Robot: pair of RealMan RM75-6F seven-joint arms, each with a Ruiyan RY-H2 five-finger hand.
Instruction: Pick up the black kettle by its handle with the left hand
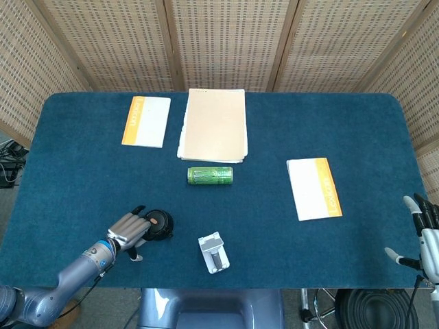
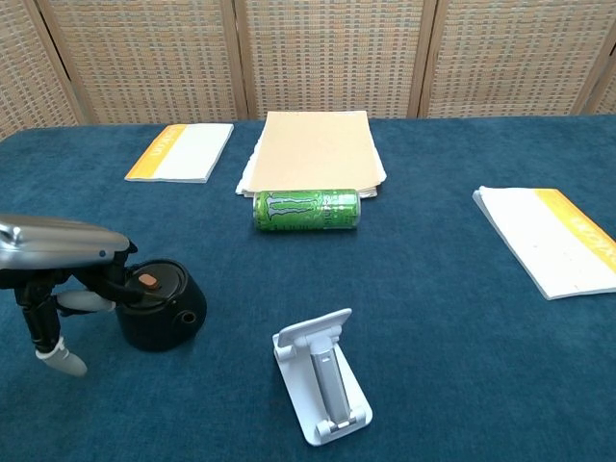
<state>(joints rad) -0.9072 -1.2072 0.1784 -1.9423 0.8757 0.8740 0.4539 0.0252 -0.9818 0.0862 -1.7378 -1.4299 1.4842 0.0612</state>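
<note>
At the near left of the blue surface (image 1: 288, 123), the left robot hand (image 1: 130, 228) grips the black kettle (image 2: 159, 305).
Its fingers (image 2: 85, 301) close on the kettle's left side; the kettle stands upright, left of the white stand (image 2: 322, 388).

open carpet on most sides of the kettle, one stand close by

the black kettle (image 2: 159, 308) sits near the front left of the tabletop (image 1: 357, 137), with the left hand (image 1: 129, 229) against its left side. the nearest obstacle is the white phone stand (image 2: 322, 385), to the kettle's right and a little nearer the front edge, with bare cloth between them. the green can (image 2: 306, 209) lies on its side well behind, the tan paper stack (image 2: 313, 149) and an orange-edged booklet (image 2: 183, 151) further back. a second booklet (image 2: 549, 236) lies well apart at right, and the right hand (image 1: 425, 236) hangs beyond the right edge.
</note>
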